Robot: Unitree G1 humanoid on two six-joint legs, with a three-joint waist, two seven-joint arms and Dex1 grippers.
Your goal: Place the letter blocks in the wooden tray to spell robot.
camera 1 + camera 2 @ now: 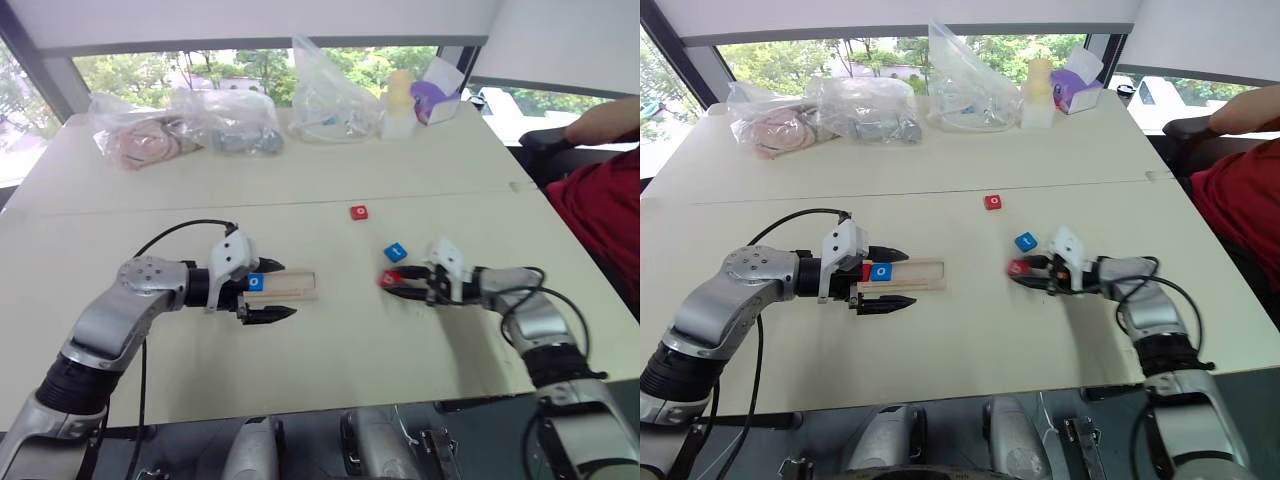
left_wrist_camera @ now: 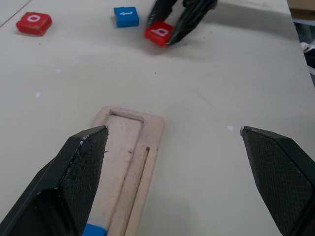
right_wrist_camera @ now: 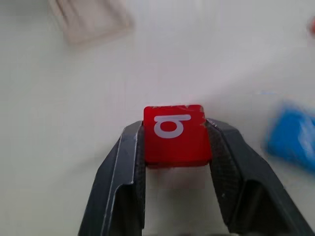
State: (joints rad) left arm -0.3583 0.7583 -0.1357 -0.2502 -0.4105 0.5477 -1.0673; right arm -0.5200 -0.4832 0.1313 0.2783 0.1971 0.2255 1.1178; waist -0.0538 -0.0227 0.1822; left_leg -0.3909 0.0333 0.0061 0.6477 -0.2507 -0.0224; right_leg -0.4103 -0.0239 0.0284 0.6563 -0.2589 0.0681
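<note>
1. From my head, left eye: the wooden tray (image 1: 288,285) lay on the table (image 1: 330,360) between the fingers of my left gripper (image 1: 272,290), which stood wide apart and held nothing. A blue "o" block (image 1: 256,282) sat at the tray's left end. My right gripper (image 1: 397,283) was closed on the red "b" block (image 1: 389,279), to the right of the tray. The blue "t" block (image 1: 396,252) lay just beyond it, and a red "o" block (image 1: 359,212) farther off.

2. Right eye: a red block (image 1: 867,271) sat left of the blue "o" in the tray, probably the "r". I judged two of five placed and three left, one of them in my grip. The tray's right part was empty.

3. Left wrist: the bare slot had a raised rim all round. The table between tray and loose blocks was bare, giving an open path.

4. Right wrist: my fingers (image 3: 123,167) pinched the "b" by two opposite sides. The table's near edge was close in front of me, and bags (image 1: 190,125) and a person's arm (image 1: 605,120) stood far off.
</note>
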